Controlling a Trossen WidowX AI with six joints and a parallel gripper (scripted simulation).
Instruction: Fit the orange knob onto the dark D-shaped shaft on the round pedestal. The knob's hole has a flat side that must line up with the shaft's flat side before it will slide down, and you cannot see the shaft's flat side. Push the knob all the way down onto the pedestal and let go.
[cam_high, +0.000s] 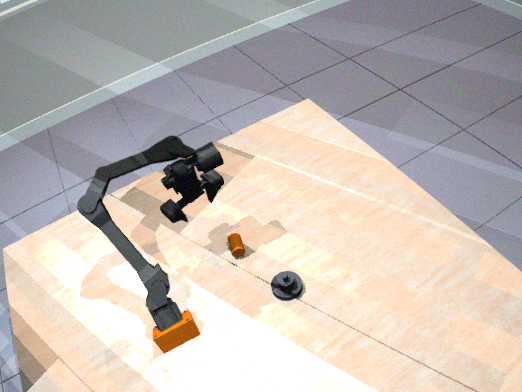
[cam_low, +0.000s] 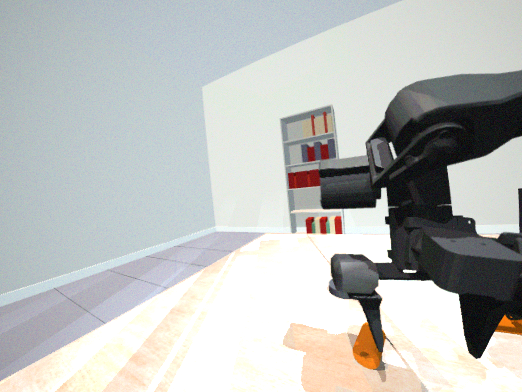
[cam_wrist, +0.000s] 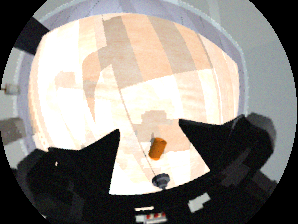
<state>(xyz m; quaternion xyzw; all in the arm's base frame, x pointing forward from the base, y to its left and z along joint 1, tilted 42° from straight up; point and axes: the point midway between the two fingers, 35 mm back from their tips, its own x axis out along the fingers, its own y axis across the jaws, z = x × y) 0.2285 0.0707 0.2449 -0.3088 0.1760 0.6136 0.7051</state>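
The orange knob (cam_high: 236, 245) (cam_low: 364, 351) (cam_wrist: 158, 148) lies on its side on the table, apart from the pedestal. In the exterior view a finger partly covers it. The round dark pedestal (cam_high: 286, 294) (cam_wrist: 161, 179) stands upright with its shaft (cam_high: 286, 278) bare. In the exterior view only a sliver of its rim shows behind a finger. The shaft's flat side cannot be made out. My gripper (cam_high: 198, 210) (cam_low: 430, 353) (cam_wrist: 149, 125) is wide open and empty, pointing down, above the table. In the wrist view the knob shows between the fingers, beyond their tips.
The arm's orange base (cam_high: 177, 336) sits on the wooden table (cam_high: 350, 240), left of the pedestal in the top view. The table's far edge runs behind the gripper. A bookshelf (cam_low: 300, 201) stands against the far wall.
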